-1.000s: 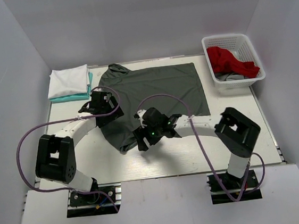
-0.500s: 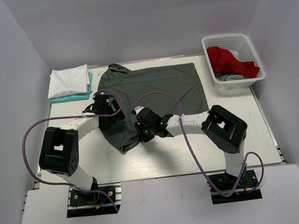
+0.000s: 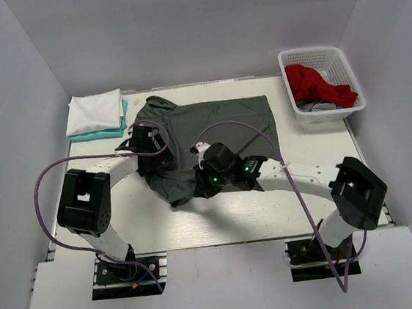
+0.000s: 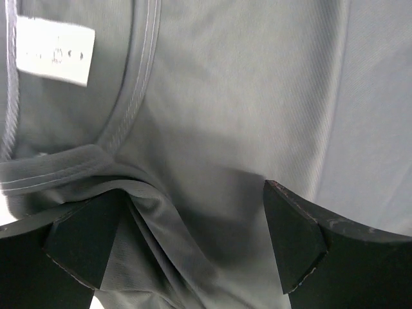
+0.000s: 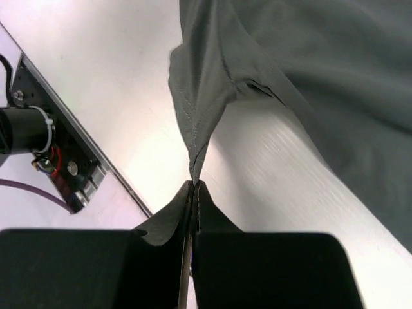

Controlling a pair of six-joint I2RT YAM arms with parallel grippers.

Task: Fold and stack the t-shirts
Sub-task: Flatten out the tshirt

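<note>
Dark grey cloth takes up the middle of my table (image 3: 257,215): the dark grey t-shirt (image 3: 225,123) lies spread there, its near left part bunched. The white t-shirt (image 3: 94,109) sits folded on the teal t-shirt (image 3: 108,133) at the far left, and the red t-shirt (image 3: 320,83) waits in the basket (image 3: 331,116). I judge this to be the first fold of the grey one. My right gripper (image 5: 193,185) has its fingers pressed together on a pinched edge of the cloth. My left gripper (image 4: 193,238) is spread wide over the collar, holding nothing. Next I need a second pinch there, then a joint lift. The white neck label (image 4: 55,50) carries print too blurred to read.
</note>
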